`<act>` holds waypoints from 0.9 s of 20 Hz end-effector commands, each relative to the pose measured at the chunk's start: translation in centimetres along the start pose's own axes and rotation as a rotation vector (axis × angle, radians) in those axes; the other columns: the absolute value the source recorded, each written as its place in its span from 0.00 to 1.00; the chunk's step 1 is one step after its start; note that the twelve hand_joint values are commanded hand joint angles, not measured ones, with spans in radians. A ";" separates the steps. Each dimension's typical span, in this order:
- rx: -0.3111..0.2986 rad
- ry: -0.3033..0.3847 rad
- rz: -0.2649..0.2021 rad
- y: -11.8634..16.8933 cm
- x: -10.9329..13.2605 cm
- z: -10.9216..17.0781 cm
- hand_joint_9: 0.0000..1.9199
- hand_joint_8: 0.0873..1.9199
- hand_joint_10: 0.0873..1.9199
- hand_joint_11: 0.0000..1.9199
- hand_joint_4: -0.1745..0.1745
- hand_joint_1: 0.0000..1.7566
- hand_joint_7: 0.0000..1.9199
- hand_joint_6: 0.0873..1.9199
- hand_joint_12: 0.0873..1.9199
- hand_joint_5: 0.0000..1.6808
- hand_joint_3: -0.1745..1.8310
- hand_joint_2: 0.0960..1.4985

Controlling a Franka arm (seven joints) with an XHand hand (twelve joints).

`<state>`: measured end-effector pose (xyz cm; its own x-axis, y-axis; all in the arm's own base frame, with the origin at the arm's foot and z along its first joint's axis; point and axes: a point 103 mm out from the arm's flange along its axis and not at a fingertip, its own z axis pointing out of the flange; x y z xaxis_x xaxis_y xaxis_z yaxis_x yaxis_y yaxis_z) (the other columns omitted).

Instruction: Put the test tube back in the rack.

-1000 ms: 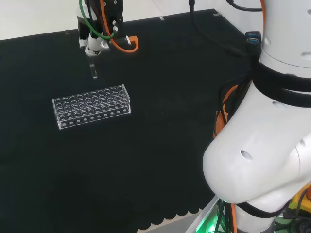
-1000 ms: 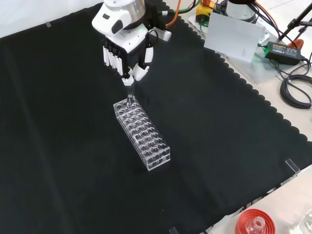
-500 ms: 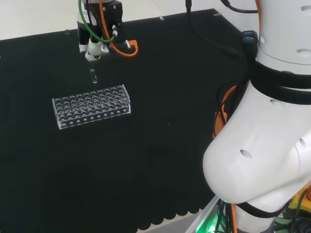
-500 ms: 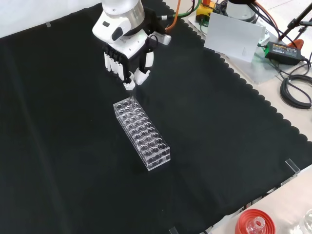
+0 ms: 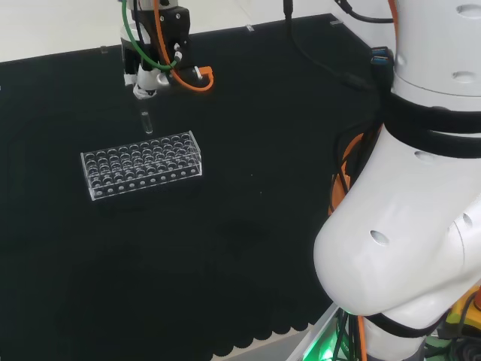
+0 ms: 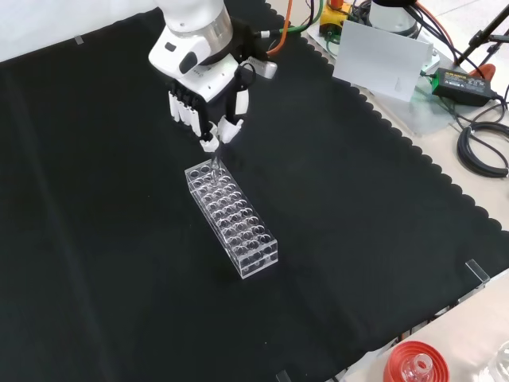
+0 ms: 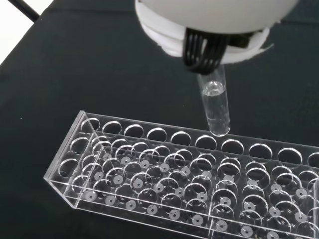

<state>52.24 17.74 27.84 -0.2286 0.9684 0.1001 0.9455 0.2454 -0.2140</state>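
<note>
Clear test tube (image 7: 215, 107) upright, held just above edge hole; clear rack (image 6: 231, 218) on cloth.

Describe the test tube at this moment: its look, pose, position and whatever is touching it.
The test tube is a short clear tube, glass or plastic, with a rounded closed bottom, and holds clear liquid. It hangs upright, its top pinched by the hand. Its bottom sits just above the edge row of holes in the clear rack, over the rack's end nearest the arm in the front view. The tip has not entered a hole; nothing else touches it.
</note>
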 end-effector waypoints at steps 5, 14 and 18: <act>0.001 0.000 0.008 0.8 -0.8 0.5 0.67 0.19 0.29 0.57 0.00 0.82 0.79 0.09 0.54 0.81 0.38 0.39; 0.015 0.014 0.005 1.9 -1.3 1.5 0.68 0.13 0.25 0.57 0.00 0.82 0.80 0.17 0.54 0.81 0.41 0.36; 0.014 0.019 0.006 1.9 -1.3 1.8 0.67 0.17 0.28 0.56 0.00 0.82 0.79 0.13 0.54 0.81 0.39 0.38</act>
<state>53.83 17.06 25.76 -0.2192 0.9692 0.1121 0.9428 0.2400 -0.2313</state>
